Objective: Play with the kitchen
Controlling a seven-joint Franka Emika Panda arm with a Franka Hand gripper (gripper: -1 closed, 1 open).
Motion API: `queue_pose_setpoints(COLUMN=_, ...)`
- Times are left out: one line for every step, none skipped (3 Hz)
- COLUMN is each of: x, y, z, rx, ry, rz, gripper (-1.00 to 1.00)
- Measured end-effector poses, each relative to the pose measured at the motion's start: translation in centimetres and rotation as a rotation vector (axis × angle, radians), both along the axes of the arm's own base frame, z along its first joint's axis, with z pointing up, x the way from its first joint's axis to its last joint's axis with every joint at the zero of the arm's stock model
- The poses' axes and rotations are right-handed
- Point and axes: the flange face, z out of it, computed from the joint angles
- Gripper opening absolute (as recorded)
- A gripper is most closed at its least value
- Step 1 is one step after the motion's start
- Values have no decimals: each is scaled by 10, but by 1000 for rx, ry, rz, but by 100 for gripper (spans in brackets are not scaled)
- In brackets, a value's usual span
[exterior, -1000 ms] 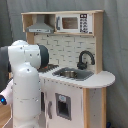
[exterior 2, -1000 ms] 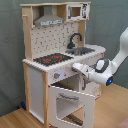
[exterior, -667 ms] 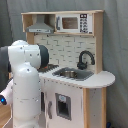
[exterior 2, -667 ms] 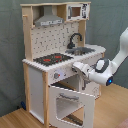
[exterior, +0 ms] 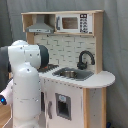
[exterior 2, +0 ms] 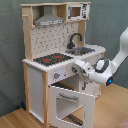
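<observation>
The kitchen (exterior: 75, 60) (exterior 2: 50, 55) is a tall white and light-wood toy unit. It has a black-red hob (exterior 2: 52, 59), a grey sink (exterior: 73, 74) (exterior 2: 83, 50) and a black tap (exterior: 84, 58) (exterior 2: 75, 39). Above these are a grey hood (exterior: 43, 24) (exterior 2: 49, 20) and a microwave (exterior: 73, 22) (exterior 2: 75, 10). In the second exterior view the windowed oven door (exterior 2: 70, 104) hangs open below the counter. My gripper (exterior 2: 79, 67) is at the counter's front edge just above that door, beside the knobs (exterior 2: 56, 75). In the first exterior view my arm (exterior: 25, 80) hides the gripper.
The kitchen stands on a wooden floor (exterior 2: 112, 107) in front of a grey curtain (exterior 2: 10, 50). In the first exterior view my white arm fills the left foreground and covers the kitchen's left part, hob included. In the second exterior view it reaches in from the right (exterior 2: 120, 50).
</observation>
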Motion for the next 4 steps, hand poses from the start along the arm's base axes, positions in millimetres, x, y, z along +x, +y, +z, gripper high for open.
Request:
queue_pose_setpoints(x=0, y=0, z=0, rx=-3, ry=-1, rz=1, gripper=-100)
queue_pose_setpoints(x=0, y=0, z=0, rx=-3, ry=-1, rz=1, gripper=100)
queue_pose_setpoints(x=-34, y=24, z=-4, rx=-78, ry=-3, rz=78, gripper=100)
queue_pose_setpoints(x=-56, y=36, z=-5, rx=-119, ry=-11, rz=78, gripper=100)
